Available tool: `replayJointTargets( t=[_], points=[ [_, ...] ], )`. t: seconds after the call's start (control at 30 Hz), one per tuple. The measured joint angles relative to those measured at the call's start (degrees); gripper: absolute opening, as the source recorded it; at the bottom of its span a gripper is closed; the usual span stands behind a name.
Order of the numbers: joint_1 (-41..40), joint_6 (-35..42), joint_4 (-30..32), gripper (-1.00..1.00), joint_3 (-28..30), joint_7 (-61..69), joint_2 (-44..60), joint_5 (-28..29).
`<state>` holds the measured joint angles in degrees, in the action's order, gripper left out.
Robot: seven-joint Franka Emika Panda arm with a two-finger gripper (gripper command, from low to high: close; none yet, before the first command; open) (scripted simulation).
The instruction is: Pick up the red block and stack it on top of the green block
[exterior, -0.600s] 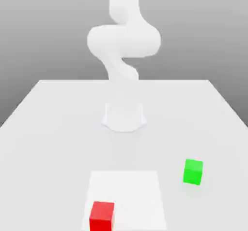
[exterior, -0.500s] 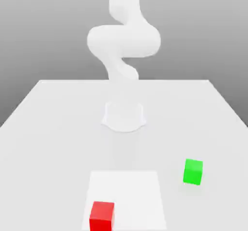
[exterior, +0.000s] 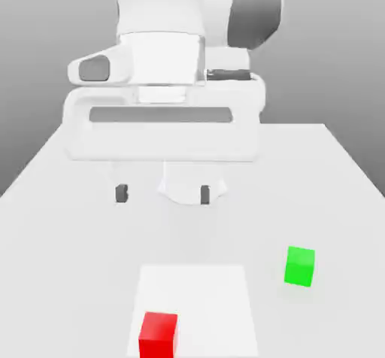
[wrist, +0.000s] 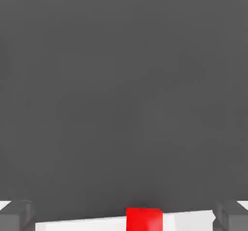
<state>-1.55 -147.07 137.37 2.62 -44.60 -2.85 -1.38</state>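
Note:
The red block (exterior: 159, 335) is a small cube lying on a white square patch (exterior: 203, 296) at the near edge of the table. The green block (exterior: 300, 265) sits on the table, apart from it toward the exterior view's right. My gripper (exterior: 162, 194) hangs high above the table, its white hand large in the exterior view. Its two dark fingertips (exterior: 121, 193) stand wide apart, open, with nothing between them. In the hand view the red block (wrist: 144, 219) appears between the two fingers (wrist: 17, 215), far below my gripper (wrist: 125, 216).
The arm's round base (exterior: 192, 182) stands on the white table (exterior: 68, 221) behind the hand. The table's far edge and side edges run around the scene.
The arm stood upright over its base before. Now the hand hangs large in the exterior view with fingers spread. Neither block has moved.

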Motion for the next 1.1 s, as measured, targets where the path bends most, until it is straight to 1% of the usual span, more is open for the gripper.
replayJointTargets(
  t=[0.23, 0.4, 0.43, 0.63, 0.7, 0.83, 0.97, 1.07, 1.1],
  points=[
    [-0.93, -5.26, 1.85, 0.0, 0.39, 0.24, 14.53, -0.21],
    [-1.6, -13.08, 0.74, 0.0, -0.31, 0.96, 24.89, -1.16],
    [-1.69, -14.03, 0.57, -1.0, -0.43, 1.04, 26.04, -1.28],
    [-1.78, -14.51, 0.48, -1.0, -0.52, 1.02, 26.61, -1.27],
    [-1.63, -12.69, 0.83, -1.0, -0.33, 0.85, 24.45, -1.02],
    [-0.94, -6.64, 2.42, -1.0, -0.33, 0.68, 16.8, -0.33],
    [4.33, -5.78, 9.05, -1.0, -7.27, 6.4, 9.23, -1.67],
    [14.08, -5.6, 14.87, -1.0, -12.46, 11.61, 3.13, -2.93],
    [17.91, -5.57, 16.8, -1.0, -13.14, 13.17, 1.16, -3.12]
  ],
)
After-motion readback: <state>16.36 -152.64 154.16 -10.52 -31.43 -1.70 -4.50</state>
